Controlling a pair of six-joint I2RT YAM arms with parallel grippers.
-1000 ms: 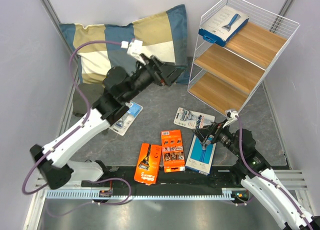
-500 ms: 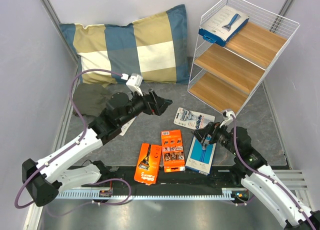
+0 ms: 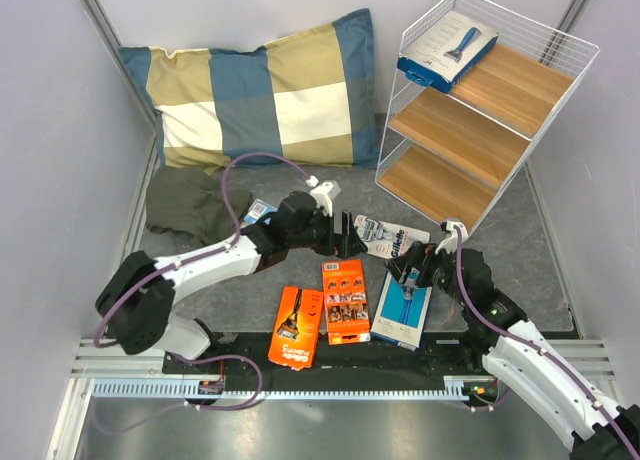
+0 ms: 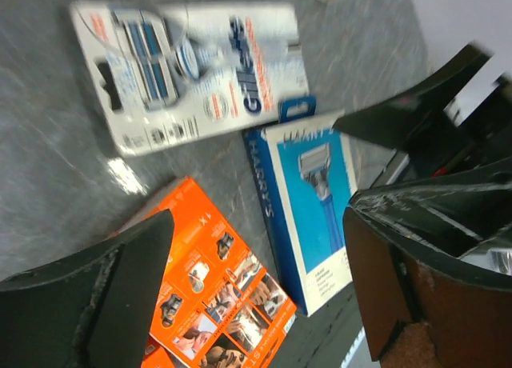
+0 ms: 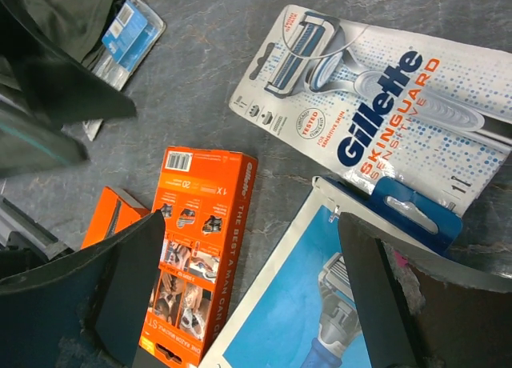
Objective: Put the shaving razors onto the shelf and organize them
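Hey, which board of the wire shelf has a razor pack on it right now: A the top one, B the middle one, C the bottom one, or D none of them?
A: a blue razor box lies on the top board of the shelf.

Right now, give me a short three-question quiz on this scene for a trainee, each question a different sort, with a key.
1. True or false: the left hand and the right hand are both open and hold nothing.
2. Count: how many razor packs rest on the shelf?
3. Pick one: the stocked tier of the shelf is A) the top, B) the middle, C) the bottom.

Key:
1. True.
2. One, the blue box.
3. A.
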